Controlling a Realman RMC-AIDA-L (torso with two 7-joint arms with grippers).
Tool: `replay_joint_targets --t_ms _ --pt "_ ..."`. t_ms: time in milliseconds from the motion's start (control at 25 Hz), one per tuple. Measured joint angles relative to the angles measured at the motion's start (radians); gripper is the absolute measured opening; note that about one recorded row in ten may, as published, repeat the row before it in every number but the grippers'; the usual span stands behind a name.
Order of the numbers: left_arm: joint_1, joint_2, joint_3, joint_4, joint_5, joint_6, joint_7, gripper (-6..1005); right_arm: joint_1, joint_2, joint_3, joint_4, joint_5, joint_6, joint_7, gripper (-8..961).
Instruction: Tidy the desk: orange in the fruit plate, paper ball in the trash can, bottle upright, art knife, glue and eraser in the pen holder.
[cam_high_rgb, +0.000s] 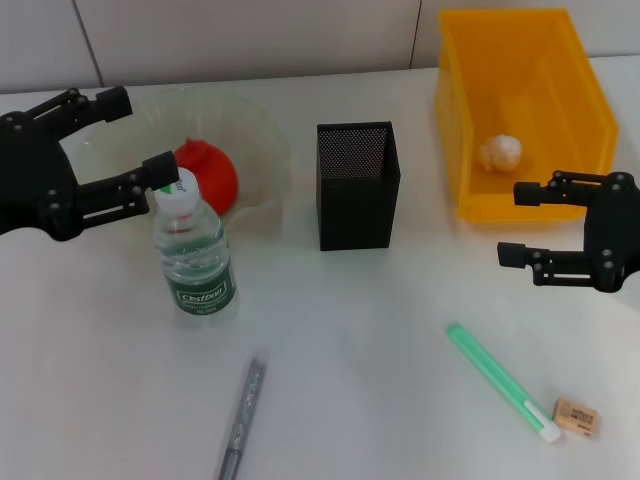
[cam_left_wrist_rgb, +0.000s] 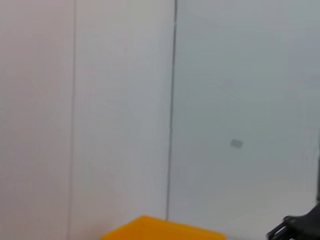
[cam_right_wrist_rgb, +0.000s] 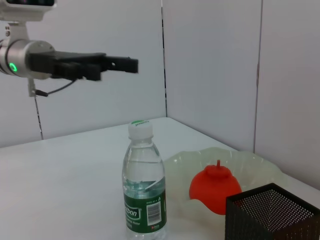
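I see the bottle (cam_high_rgb: 194, 257) upright near the table's (cam_high_rgb: 360, 340) left edge, my left gripper (cam_high_rgb: 138, 138) spread above it, gripping nothing. My right gripper (cam_high_rgb: 523, 224) hangs spread by the right edge. Knife (cam_high_rgb: 241, 415), glue (cam_high_rgb: 500, 381) and eraser (cam_high_rgb: 577, 417) lie along the front.

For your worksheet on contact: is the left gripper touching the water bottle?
Apart. In the right wrist view, the left gripper hovers above the water bottle, with bare wall showing between the fingers and the cap.
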Motion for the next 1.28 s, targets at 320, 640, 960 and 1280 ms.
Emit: replay_joint_targets --t_ms 320,640,960,1280 --pt "-0.010 0.002 -0.020 -0.043 -0.004 0.128 0.062 864 0.002 -0.001 0.000 0.001 0.000 0.004 0.000 739" --pt "-0.077 0.001 -0.013 -0.124 0.148 0.158 0.097 863 0.014 -0.002 -0.002 -0.006 -0.020 0.006 0.005 739" --pt "-0.136 -0.005 0.020 -0.182 0.294 0.121 0.164 863 0.048 0.001 -0.101 -0.174 -0.198 0.020 0.259 738" --pt "-0.139 -0.005 0.052 -0.198 0.330 0.105 0.175 864 0.079 0.000 -0.315 -0.418 -0.421 0.031 0.591 739"
